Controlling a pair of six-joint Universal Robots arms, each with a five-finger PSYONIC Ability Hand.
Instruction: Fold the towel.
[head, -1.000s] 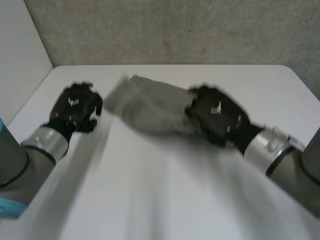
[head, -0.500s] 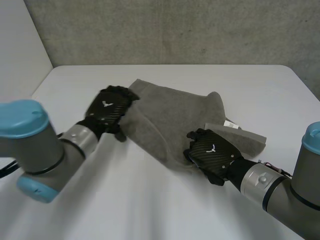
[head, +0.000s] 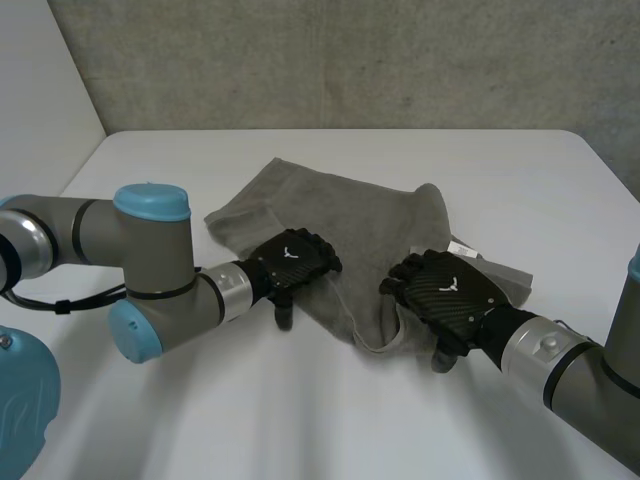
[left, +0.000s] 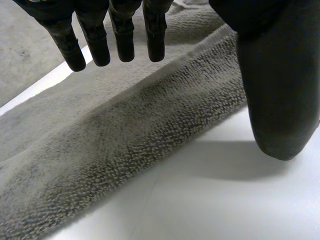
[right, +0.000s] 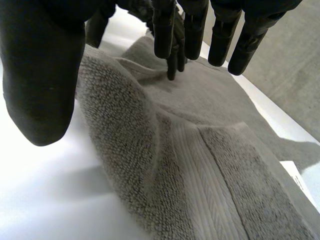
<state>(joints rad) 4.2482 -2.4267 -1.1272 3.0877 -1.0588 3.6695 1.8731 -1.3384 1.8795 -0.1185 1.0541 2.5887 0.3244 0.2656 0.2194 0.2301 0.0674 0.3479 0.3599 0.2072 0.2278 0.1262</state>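
A grey towel (head: 350, 225) lies rumpled and partly doubled over in the middle of the white table (head: 300, 410). My left hand (head: 293, 262) hovers over the towel's near left edge. It is open, its fingers (left: 117, 37) straight and its thumb spread wide above the bare table. My right hand (head: 447, 290) is over the towel's near right part, by a folded-over flap. It is open too, fingers (right: 220, 35) straight and thumb apart, with the towel (right: 200, 150) under its palm. Neither hand holds cloth.
A small white label (head: 462, 248) sticks out at the towel's right side. A grey wall (head: 350, 60) stands behind the table's far edge. Bare table surface lies in front of both hands.
Both hands have opened and let go of the towel, which now lies still. The left hand moved from the far left corner to the near left edge; the right hand shifted slightly right.
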